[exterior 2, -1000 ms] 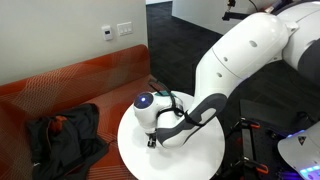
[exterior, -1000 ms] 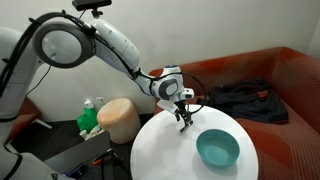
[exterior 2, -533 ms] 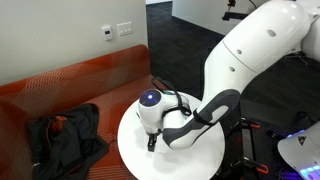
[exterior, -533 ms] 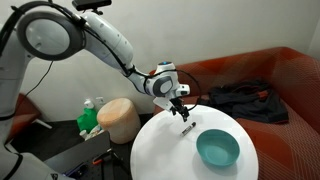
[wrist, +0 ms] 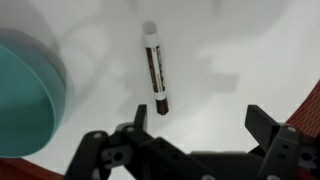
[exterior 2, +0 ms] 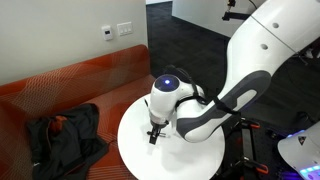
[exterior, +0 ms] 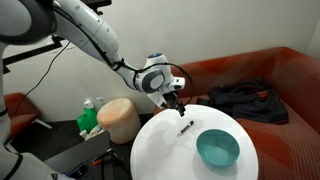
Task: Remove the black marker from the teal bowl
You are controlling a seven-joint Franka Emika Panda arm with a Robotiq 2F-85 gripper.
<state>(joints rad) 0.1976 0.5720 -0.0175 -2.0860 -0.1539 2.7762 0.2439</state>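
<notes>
Hovering with claw (wrist: pixel 197 118) spread and empty above the black marker (wrist: pixel 155 72), lying flat on the white table (exterior: pixel 160 150) near but outside the teal bowl (wrist: pixel 25 90), apparently with removal done and only a clean retreat left to make.

Round white table (exterior: pixel 160 150): black marker (exterior: pixel 186 126), teal bowl (exterior: pixel 218 148), apart.
</notes>
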